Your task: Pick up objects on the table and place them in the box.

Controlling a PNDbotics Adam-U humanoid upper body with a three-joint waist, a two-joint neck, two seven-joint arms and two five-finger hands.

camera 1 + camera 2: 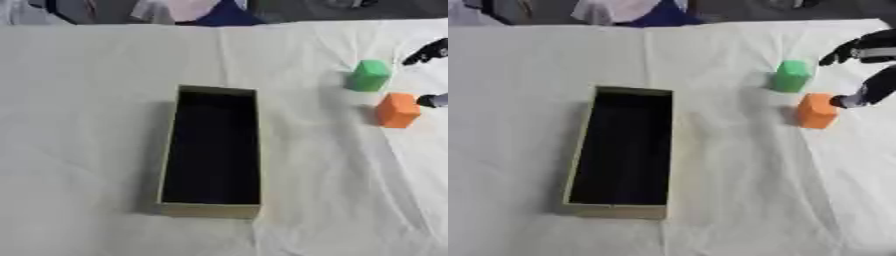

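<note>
The box [211, 152] lies nearest, a long open carton with a dark inside, set lengthwise on the counter [79, 125], which is covered with a creased white cloth. Nothing can be seen inside it.

Farther back and well to the right of the box sits the orange block [816, 110], resting on the cloth. Just beyond it stands the green block [790, 76], near the orange one but apart from it.

The right hand [869, 70] comes in from the right edge at the level of the two blocks. Its fingers [846, 101] are spread: one dark tip reaches down to the right side of the orange block, touching it or just beside it, and another points toward the green block from the right without touching it. The hand is not closed around either block; both sit on the counter. Only the fingertips show in the left eye view.

The left hand shows in neither view.
</note>
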